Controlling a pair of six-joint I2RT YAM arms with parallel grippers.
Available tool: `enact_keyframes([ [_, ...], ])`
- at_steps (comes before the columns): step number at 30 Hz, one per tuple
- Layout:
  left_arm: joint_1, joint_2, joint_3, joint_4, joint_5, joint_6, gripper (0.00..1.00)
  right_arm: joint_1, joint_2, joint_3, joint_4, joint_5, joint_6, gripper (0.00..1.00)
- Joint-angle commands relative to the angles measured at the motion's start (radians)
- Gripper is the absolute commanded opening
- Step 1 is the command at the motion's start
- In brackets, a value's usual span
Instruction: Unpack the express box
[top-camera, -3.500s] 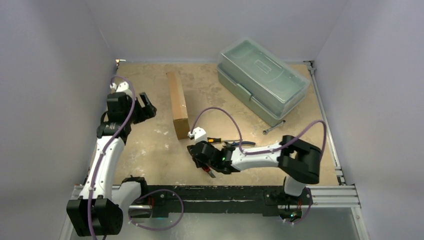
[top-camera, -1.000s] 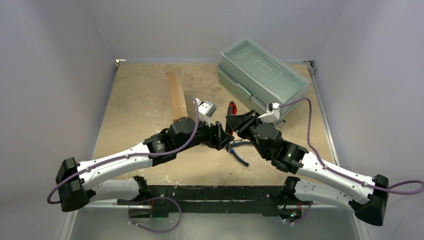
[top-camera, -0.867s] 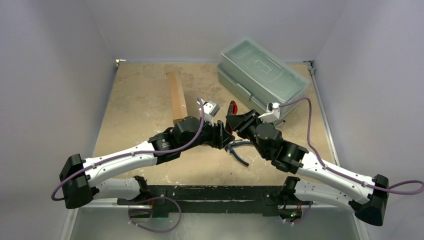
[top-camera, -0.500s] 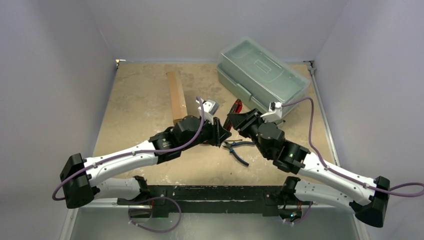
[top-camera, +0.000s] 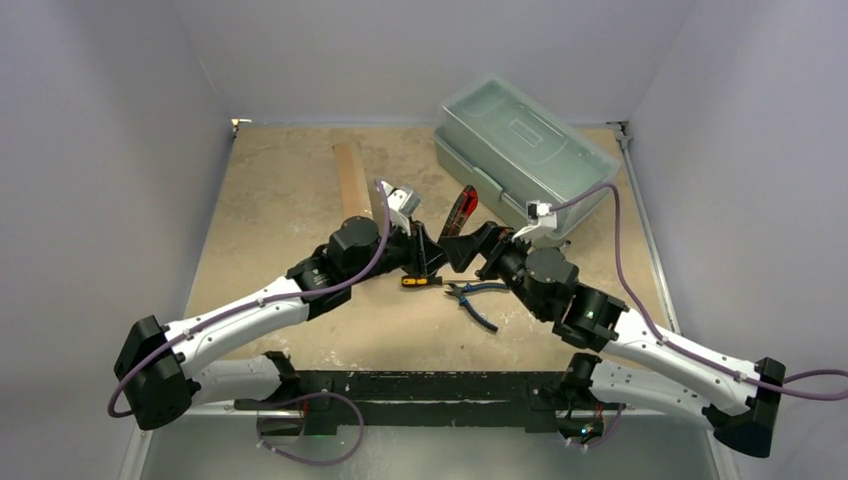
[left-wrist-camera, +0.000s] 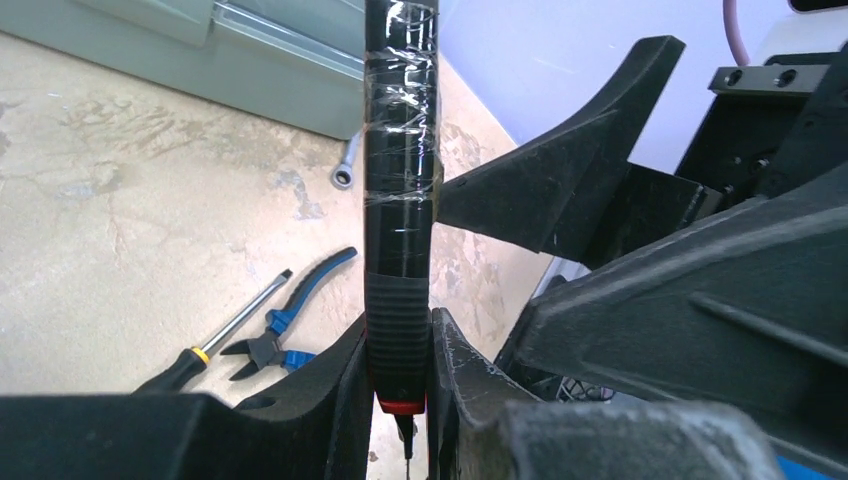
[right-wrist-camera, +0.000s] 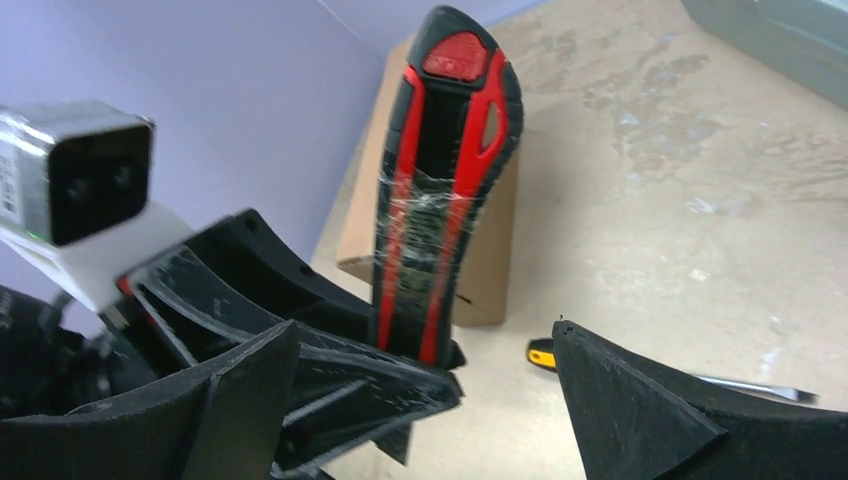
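**Tool transfer above mid-surface.** L fingers (left-wrist-camera: 455, 378) are clenched on the ribbed lower end of the red-and-black, tape-wrapped utility knife (right-wrist-camera: 445, 190), held roughly upright. R fingers (right-wrist-camera: 625, 405) are released, spread wide either side of it, not touching.

The small flat brown cardboard express box (top-camera: 352, 192) stands on a long edge, left of centre, just beyond the L wrist, and looks shut. A black-and-yellow-handled screwdriver (top-camera: 420, 281) & blue-handled pliers (top-camera: 476, 294) lie on the sandy-beige surface (top-camera: 270, 200) below the arms. The translucent grey-green plastic toolbox (top-camera: 525, 150) sits far right.

Step in hand, prob.: R arm takes sole charge of the knife, to cut the box seal.

To do it well:
- R fingers should close on the handle before L lets go.
- L grip is low on the knife, so hold tight & move slowly.
- The box on its edge may topple, so steady it w/ L fingers before cutting.
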Motion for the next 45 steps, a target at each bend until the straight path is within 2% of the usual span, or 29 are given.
enact_keyframes([
  [1, 0.041, -0.039, -0.015, 0.128, 0.193, 0.025, 0.00, 0.001, -0.031, 0.051, -0.074, -0.036, -0.156, 0.99],
  [6, 0.086, -0.064, -0.002, 0.099, 0.391, 0.094, 0.00, 0.000, -0.131, 0.029, -0.008, -0.176, -0.311, 0.99],
  [10, 0.096, -0.144, -0.040, 0.108, 0.454, 0.142, 0.00, 0.000, -0.184, 0.023, 0.017, -0.193, -0.313, 0.99],
  [16, 0.096, -0.171, -0.098, 0.285, 0.555, 0.054, 0.00, 0.000, -0.188, -0.010, 0.196, -0.356, -0.264, 0.99],
  [19, 0.095, -0.145, -0.109, 0.375, 0.605, -0.013, 0.00, 0.000, -0.153, 0.023, 0.213, -0.382, -0.235, 0.99],
  [27, 0.095, -0.129, -0.138, 0.473, 0.638, -0.070, 0.00, 0.000, -0.135, -0.001, 0.298, -0.475, -0.260, 0.99],
  [31, 0.095, -0.127, -0.153, 0.507, 0.653, -0.096, 0.00, 0.000, -0.164, -0.067, 0.413, -0.478, -0.210, 0.98],
  [34, 0.094, -0.123, -0.169, 0.541, 0.657, -0.116, 0.00, 0.000, -0.162, -0.098, 0.502, -0.477, -0.187, 0.94],
  [37, 0.094, -0.112, -0.174, 0.580, 0.663, -0.149, 0.00, 0.000, -0.129, -0.098, 0.559, -0.509, -0.158, 0.80],
  [45, 0.094, -0.116, -0.183, 0.605, 0.674, -0.167, 0.00, 0.000, -0.047, -0.088, 0.639, -0.516, -0.125, 0.66],
])
